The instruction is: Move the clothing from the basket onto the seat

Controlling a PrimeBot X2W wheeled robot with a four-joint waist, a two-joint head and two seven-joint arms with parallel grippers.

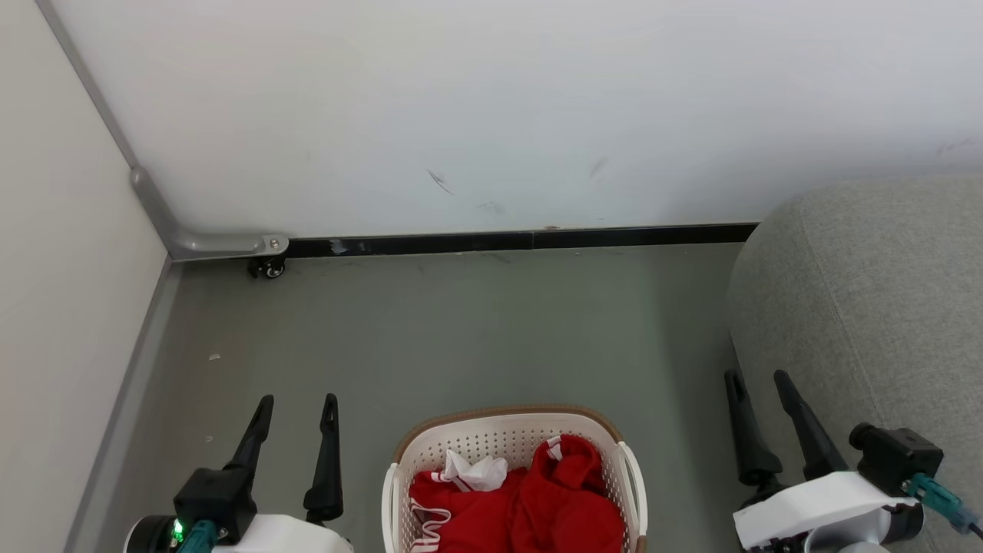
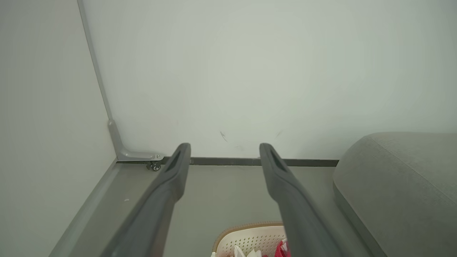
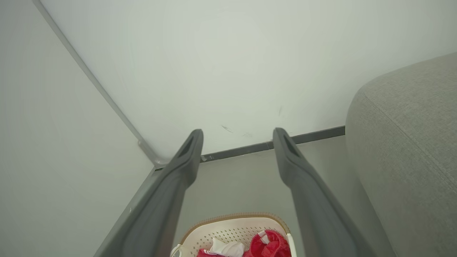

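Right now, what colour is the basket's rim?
The rim is brown, clearest in the head view.

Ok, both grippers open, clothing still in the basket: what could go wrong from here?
The clothing lies bunched in the basket, so a grab may lift both garments at once, or only a loose fold that slips free.
A finger of the left gripper or right gripper could snag the basket's perforated wall and drag it.
The seat has a rounded edge; a garment dropped near it might slide to the floor.
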